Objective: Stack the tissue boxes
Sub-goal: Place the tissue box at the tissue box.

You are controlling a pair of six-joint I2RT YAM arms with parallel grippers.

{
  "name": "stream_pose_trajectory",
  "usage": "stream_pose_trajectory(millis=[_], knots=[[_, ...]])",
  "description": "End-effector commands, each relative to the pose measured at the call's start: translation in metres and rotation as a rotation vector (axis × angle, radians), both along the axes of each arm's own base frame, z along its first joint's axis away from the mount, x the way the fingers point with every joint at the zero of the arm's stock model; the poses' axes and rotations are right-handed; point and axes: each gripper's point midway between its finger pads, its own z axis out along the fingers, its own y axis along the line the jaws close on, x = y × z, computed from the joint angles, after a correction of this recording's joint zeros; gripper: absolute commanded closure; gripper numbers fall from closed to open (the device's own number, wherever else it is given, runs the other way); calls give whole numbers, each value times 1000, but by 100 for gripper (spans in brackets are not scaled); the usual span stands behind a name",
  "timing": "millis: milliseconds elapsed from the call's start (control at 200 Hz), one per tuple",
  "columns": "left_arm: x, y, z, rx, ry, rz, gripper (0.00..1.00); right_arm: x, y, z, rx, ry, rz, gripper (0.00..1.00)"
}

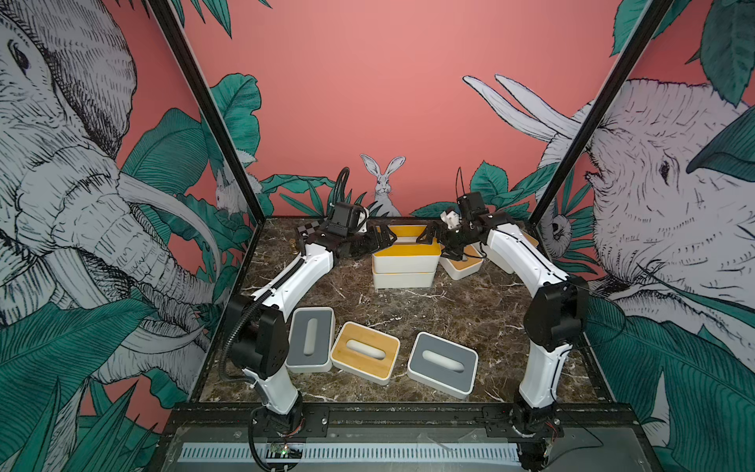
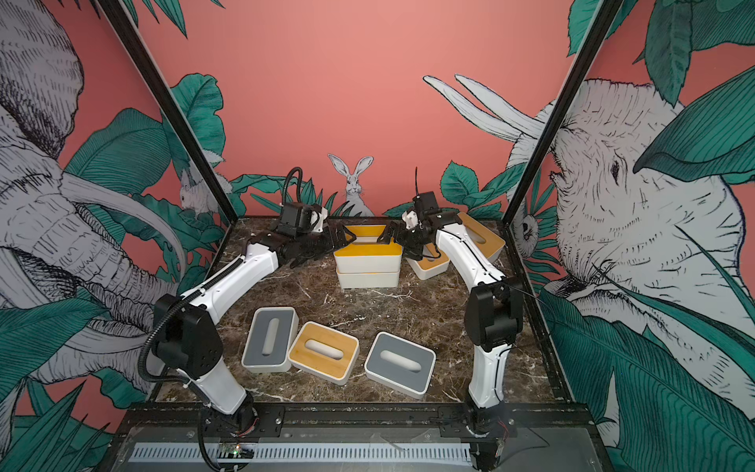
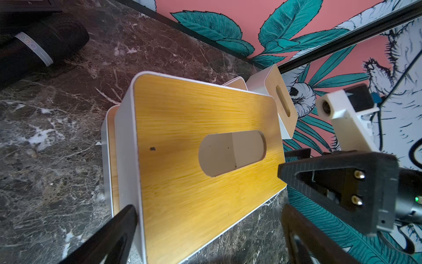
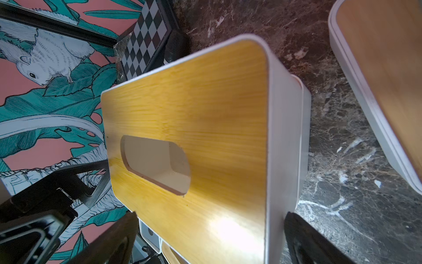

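At the back middle, a bamboo-lidded tissue box [image 1: 406,255] [image 2: 367,255] sits on a second white tissue box [image 1: 403,280]. My left gripper [image 1: 386,239] [image 3: 210,210] is open at its left end; one finger [image 3: 118,228] rests against the white side wall and the other stands clear over the marble. My right gripper [image 1: 427,237] [image 4: 211,215] is open at the right end, its fingers straddling the upper box [image 4: 205,114]. Along the front lie a grey-lidded box [image 1: 310,343], a bamboo-lidded one [image 1: 365,353] and another grey-lidded one [image 1: 443,363].
A small bamboo-lidded box [image 1: 461,263] lies under my right wrist. A larger one [image 2: 478,237] leans at the back right corner. A chessboard case [image 1: 306,231] [image 4: 148,43] and a small brass piece [image 1: 293,246] are at the back left. Side walls stand close.
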Motion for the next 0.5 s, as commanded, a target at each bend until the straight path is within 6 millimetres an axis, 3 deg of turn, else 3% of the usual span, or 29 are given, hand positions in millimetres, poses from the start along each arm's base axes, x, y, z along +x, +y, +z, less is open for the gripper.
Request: stream_pose_trajectory(millis=[0, 320, 495], knots=[[-9, 0, 22, -31, -43, -6, 1, -2, 11, 12, 29, -27, 17, 0], [-11, 1, 23, -31, -47, -3, 0, -2, 17, 12, 26, -28, 19, 0], [-11, 2, 25, -26, -53, -3, 1, 0, 7, 12, -11, -33, -13, 0]])
